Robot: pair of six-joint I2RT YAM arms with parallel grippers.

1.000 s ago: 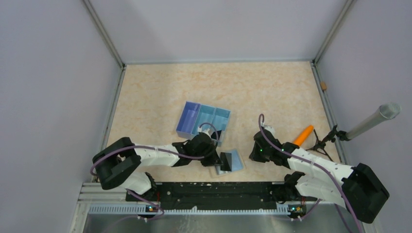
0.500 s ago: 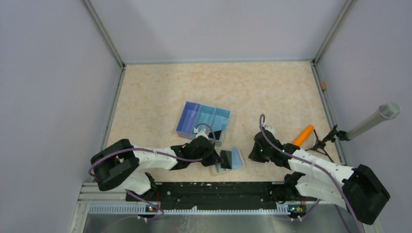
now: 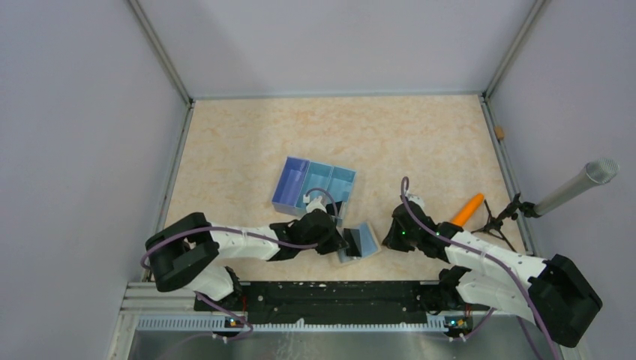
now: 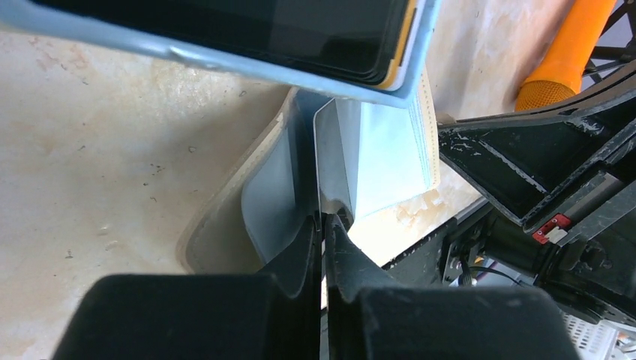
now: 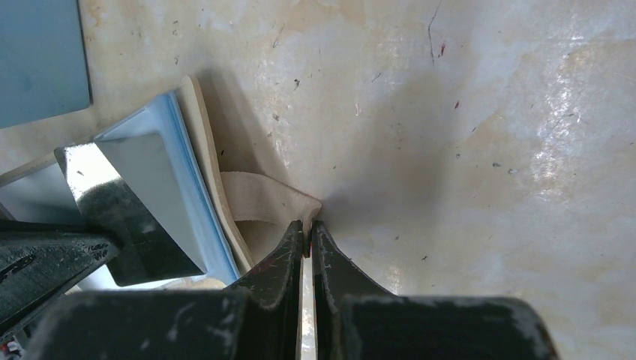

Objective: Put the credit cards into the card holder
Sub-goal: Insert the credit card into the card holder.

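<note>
A black credit card (image 4: 379,146) stands on edge, tilted, with my left gripper (image 4: 324,223) shut on its lower edge. The card leans into the open mouth of the beige card holder (image 4: 225,225), which lies on the table between my grippers. In the right wrist view my right gripper (image 5: 307,227) is shut on the holder's beige flap (image 5: 262,202), pulling it away from the card (image 5: 176,176). From above, the left gripper (image 3: 349,241) and right gripper (image 3: 388,238) face each other across the card (image 3: 365,238).
A blue three-compartment tray (image 3: 315,187) sits just beyond the left gripper, with dark items in one compartment. An orange carrot-shaped object (image 3: 469,208) lies to the right, beside a small black tripod carrying a grey cylinder (image 3: 577,184). Walls enclose the table.
My left gripper has carried the card a little farther and to the right, turning it more upright against the holder. The right gripper has stayed put on the flap.
</note>
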